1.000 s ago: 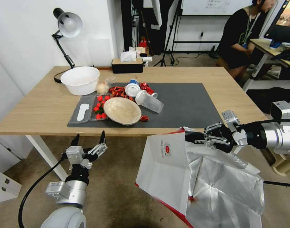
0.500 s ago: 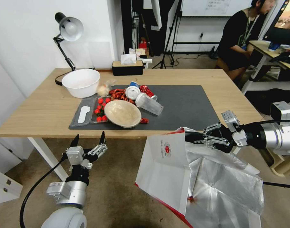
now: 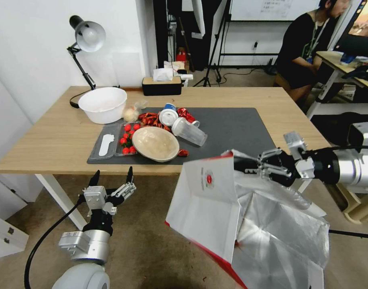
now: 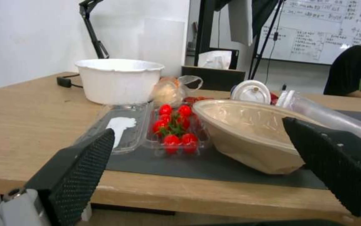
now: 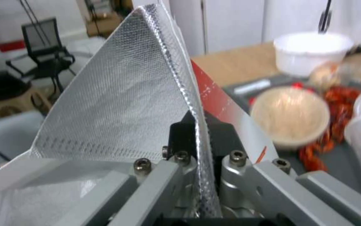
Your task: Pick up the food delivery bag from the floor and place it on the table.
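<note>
The right gripper [image 3: 242,165] has its fingers pinched tight on the upper rim of the food delivery bag [image 3: 216,208]; in the right wrist view the two black pads [image 5: 188,131] press a foil-lined edge of the bag [image 5: 126,103] between them. The bag hangs from that grip in front of the near edge of the table [image 3: 51,136], its top corner level with the table's edge and its body below it, above the floor [image 3: 151,249]. It is tilted: the white face with the small red round logo [image 3: 208,179] turns toward the robot's left, the open mouth with its silver lining gapes toward the robot's right and toward the camera, and the long axis runs slanting from the gripped rim down to the red-edged bottom corner.

The left gripper [image 3: 112,175] is held low before the table's edge, to the left of the bag and well apart from it, its fingers [image 4: 80,169] spread wide and holding nothing. Beyond it, on the dark grey mat [image 3: 232,128], lie a tan bowl [image 3: 155,142] and a tray of cherry tomatoes [image 4: 174,127], and on the bare wood beside the mat a white bowl [image 3: 102,102].
</note>
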Tool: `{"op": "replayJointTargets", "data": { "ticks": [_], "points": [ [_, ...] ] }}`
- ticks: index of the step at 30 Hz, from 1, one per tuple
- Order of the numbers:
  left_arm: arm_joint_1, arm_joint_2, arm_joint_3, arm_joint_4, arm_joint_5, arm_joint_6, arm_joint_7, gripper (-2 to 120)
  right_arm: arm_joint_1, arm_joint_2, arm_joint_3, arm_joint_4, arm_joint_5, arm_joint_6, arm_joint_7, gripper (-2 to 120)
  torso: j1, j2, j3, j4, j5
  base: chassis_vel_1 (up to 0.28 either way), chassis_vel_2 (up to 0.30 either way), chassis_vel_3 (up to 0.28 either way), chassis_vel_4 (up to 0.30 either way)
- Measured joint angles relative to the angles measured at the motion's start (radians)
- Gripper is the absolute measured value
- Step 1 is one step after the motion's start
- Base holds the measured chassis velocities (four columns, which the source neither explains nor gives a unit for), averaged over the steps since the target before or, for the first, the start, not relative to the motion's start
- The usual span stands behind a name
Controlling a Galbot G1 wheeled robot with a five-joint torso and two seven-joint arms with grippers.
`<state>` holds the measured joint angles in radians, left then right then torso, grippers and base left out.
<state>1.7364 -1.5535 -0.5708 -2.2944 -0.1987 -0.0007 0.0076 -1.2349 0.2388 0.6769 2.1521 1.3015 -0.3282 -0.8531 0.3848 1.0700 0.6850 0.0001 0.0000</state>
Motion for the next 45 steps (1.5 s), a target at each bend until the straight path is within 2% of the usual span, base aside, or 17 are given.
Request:
{"op": "replayJointTargets", "data": {
  "ticks": [2,4,10,12,14,15,26,29,31,34,39,45],
  "points": [
    [0.001,-0.001,0.001,-0.001,0.001,-0.001,0.000,100,0.002,0.003,0.021,0.010,0.032,-0.001,0.014,0,0.000,-0.001,0.000,-0.0001,0.0000,0.000,0.000,0.000,0.000],
    [0.003,-0.002,0.002,-0.004,0.003,-0.003,0.000,100,0.007,0.015,0.081,0.033,0.111,-0.002,0.075,0,-0.001,-0.002,-0.001,-0.0001,-0.0001,0.000,0.000,0.000,0.000],
    [0.008,-0.002,0.003,-0.005,0.006,-0.008,0.000,100,0.016,0.037,0.173,0.041,0.191,-0.001,0.162,0,-0.001,-0.003,-0.002,-0.0001,-0.0002,0.000,0.000,0.000,0.000],
    [0.010,-0.001,0.004,-0.007,0.006,-0.010,0.000,100,0.020,0.054,0.236,0.033,0.238,-0.001,0.236,0,-0.002,-0.004,-0.002,0.0000,0.0002,0.000,0.000,0.000,0.000],
    [0.010,-0.001,0.004,-0.008,0.006,-0.010,0.001,100,0.020,0.059,0.254,0.031,0.250,-0.001,0.271,0,-0.002,-0.004,-0.002,-0.0002,-0.0001,0.000,0.000,0.000,0.000],
    [0.011,-0.001,0.005,-0.009,0.007,-0.010,0.001,100,0.020,0.067,0.275,0.030,0.261,-0.001,0.321,0,-0.002,-0.004,-0.003,-0.0002,0.0000,0.000,0.000,0.000,0.000],
    [0.011,-0.001,0.006,-0.010,0.008,-0.010,0.001,100,0.020,0.076,0.295,0.029,0.266,-0.001,0.388,0,-0.002,-0.004,-0.003,-0.0002,0.0000,0.000,0.000,0.000,0.000],
    [0.011,-0.001,0.008,-0.012,0.009,-0.010,0.002,100,0.039,0.109,0.312,0.037,0.274,-0.001,0.575,0,-0.002,-0.005,-0.003,-0.0001,0.0000,0.000,0.000,0.000,0.000],
    [0.011,-0.001,0.008,-0.012,0.009,-0.010,0.002,100,0.045,0.118,0.312,0.040,0.275,-0.001,0.610,0,-0.002,-0.005,-0.003,-0.0001,0.0000,0.000,0.000,0.000,0.000],
    [0.011,-0.001,0.007,-0.012,0.009,-0.009,0.002,100,0.080,0.168,0.282,0.055,0.282,0.010,0.777,0,-0.003,-0.006,-0.003,0.0000,0.0000,0.000,0.000,0.000,0.000],
    [0.010,-0.001,0.007,-0.012,0.009,-0.009,0.002,100,0.085,0.188,0.267,0.057,0.279,0.017,0.818,0,-0.003,-0.006,-0.003,0.0000,0.0000,0.000,0.000,0.000,0.000],
    [0.005,-0.002,0.007,0.001,0.009,-0.009,0.003,100,0.083,0.261,0.221,0.044,0.242,0.037,0.887,0,-0.003,-0.007,-0.004,-0.0001,0.0000,0.000,0.000,0.000,0.000]
  ]
}}
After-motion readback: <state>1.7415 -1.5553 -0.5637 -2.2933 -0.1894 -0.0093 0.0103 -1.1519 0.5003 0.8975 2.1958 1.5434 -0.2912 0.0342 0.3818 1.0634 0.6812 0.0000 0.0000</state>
